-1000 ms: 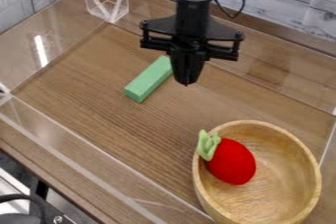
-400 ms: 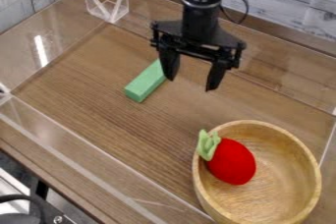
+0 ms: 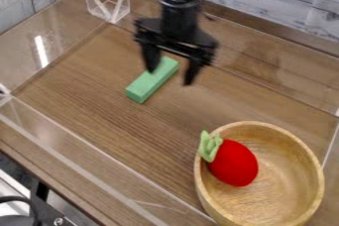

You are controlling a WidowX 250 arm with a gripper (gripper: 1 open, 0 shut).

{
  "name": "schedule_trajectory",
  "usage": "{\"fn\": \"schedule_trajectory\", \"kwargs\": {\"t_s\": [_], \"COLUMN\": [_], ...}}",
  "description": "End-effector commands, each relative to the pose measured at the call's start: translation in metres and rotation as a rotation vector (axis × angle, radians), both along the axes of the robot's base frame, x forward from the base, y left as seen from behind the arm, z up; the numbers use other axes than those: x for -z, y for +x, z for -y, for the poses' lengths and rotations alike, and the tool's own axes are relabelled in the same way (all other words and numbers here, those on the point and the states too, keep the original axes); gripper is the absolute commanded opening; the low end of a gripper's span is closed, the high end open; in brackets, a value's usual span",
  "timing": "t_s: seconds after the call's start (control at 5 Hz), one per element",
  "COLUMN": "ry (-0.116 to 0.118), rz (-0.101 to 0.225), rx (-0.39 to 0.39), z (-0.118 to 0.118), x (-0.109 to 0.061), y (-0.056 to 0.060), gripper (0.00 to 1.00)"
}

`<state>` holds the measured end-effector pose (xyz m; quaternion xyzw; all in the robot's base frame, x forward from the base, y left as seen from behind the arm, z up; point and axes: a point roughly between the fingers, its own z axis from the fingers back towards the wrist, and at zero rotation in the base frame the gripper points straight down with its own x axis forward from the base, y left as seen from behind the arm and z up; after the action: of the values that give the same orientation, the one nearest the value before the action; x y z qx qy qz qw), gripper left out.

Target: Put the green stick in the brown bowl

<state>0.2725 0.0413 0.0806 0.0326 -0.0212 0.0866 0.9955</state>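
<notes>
The green stick (image 3: 150, 81) lies flat on the wooden tabletop, left of centre, running diagonally. My gripper (image 3: 172, 67) points straight down over the stick's far end and is open, one dark finger on each side of that end. Nothing is held. I cannot tell whether the fingers touch the stick. The brown bowl (image 3: 308, 169) sits at the front right, well apart from the gripper.
A red strawberry-like toy (image 3: 236, 163) with a green leaf lies inside the bowl on its left side. Clear acrylic walls (image 3: 79, 136) fence the tabletop. A clear plastic stand (image 3: 106, 5) sits at the back left.
The gripper went from shut to open. It moved left and down, from right of the stick to over the stick's far end. Stick, bowl and toy have not moved.
</notes>
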Motion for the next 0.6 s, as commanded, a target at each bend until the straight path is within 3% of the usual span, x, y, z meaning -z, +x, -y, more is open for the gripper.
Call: {"fn": "schedule_trajectory", "kwargs": {"t_s": [0.0, 0.4], "ry": [0.010, 0.009], "rz": [0.074, 0.047], "rx": [0.022, -0.077], "z": [-0.036, -0.044], "x": [-0.026, 0.005], "y": [0.011, 0.015], "gripper": [1.00, 1.00]}}
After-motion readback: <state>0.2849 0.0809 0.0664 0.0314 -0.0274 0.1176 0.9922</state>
